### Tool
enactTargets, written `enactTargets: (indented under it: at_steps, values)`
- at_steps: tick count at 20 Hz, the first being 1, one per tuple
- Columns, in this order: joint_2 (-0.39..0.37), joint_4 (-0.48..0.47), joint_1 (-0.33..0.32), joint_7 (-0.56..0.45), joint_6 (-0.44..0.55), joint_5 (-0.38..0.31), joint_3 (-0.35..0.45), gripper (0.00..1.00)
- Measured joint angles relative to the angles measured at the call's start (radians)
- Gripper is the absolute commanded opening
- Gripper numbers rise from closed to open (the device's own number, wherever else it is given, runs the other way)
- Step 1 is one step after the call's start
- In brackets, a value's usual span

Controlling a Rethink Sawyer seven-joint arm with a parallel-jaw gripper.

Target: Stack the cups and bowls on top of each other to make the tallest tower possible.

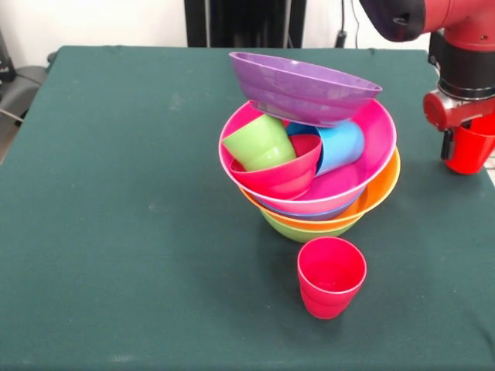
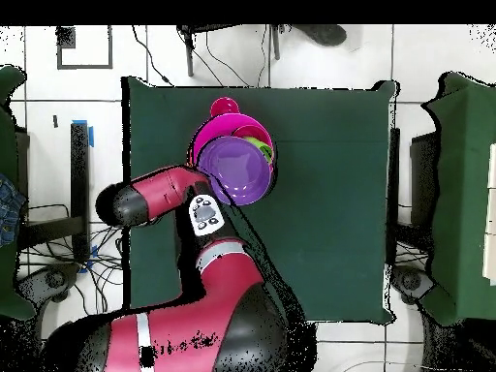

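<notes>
**Arm drawn to the side, wrist pointing down**

I see my red and black arm (image 1: 456, 31) enter the front view at the upper right corner, the wrist pointing straight down. My end effector (image 1: 470, 147) grips a red plastic cup (image 1: 473, 151) below the red wrist housing. From overhead, the red upper link (image 2: 160, 197) lies crosswise above the black and red shoulder (image 2: 194, 329).
</notes>
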Motion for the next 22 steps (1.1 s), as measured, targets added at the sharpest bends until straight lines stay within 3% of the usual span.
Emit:
enactTargets:
  at_steps: [8, 17, 22]
  values:
    - [-0.087, 0.051, -0.054, 0.0, 0.048, 0.074, 0.057, 0.0]
    - [-0.227, 0.154, -0.216, 0.0, 0.156, 0.161, 0.212, 0.0]
    - [-0.282, 0.198, -0.307, 0.0, 0.234, 0.169, 0.285, 0.0]
